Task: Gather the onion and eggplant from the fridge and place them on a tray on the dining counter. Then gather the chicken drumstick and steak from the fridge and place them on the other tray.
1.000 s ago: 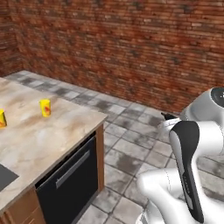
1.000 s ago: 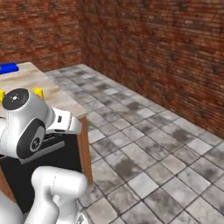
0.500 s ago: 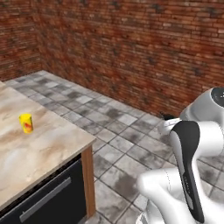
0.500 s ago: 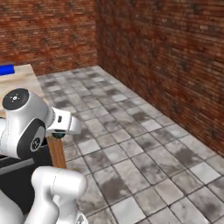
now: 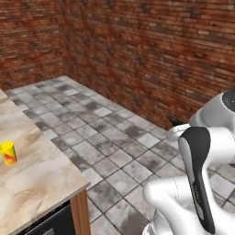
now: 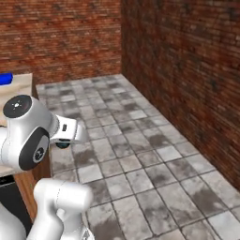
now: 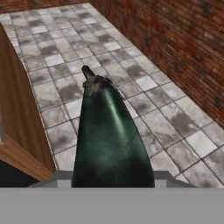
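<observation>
Dark green and glossy, the eggplant (image 7: 111,140) is grasped in the hand (image 7: 113,177), its stem end pointing out over the tiled floor (image 7: 157,118) beside the wooden end of the kitchen counter. So this vegetable is out of the fridge but not yet on a tray, by my reading. No tray is in sight; the drumstick and steak seem still to come.
</observation>
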You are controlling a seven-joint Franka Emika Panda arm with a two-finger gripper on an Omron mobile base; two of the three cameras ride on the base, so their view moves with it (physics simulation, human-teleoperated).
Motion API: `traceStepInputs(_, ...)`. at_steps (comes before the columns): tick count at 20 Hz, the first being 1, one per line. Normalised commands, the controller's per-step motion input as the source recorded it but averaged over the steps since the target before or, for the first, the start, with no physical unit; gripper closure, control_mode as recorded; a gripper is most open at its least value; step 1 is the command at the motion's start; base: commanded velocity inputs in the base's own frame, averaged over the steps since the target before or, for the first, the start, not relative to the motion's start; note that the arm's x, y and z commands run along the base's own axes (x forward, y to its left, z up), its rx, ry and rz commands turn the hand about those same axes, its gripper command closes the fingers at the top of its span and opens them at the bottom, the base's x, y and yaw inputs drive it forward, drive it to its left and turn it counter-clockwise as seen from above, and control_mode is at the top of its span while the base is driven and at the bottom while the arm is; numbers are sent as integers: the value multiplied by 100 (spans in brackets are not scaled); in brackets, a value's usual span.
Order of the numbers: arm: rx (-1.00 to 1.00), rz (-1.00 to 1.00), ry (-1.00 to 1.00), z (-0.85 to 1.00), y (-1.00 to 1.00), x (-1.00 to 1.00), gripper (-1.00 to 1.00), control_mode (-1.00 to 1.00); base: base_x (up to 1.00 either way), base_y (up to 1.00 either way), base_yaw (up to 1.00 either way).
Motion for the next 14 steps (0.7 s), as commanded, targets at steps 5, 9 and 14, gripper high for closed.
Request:
traceStepInputs(5, 0, 0, 0, 0, 0, 0, 100, 100, 100, -34, 29)
traceStepInputs(9, 0, 0, 0, 0, 0, 0, 100, 100, 100, -46, 29)
traceStepInputs(14, 0, 0, 0, 0, 0, 0, 100, 100, 100, -44, 29)
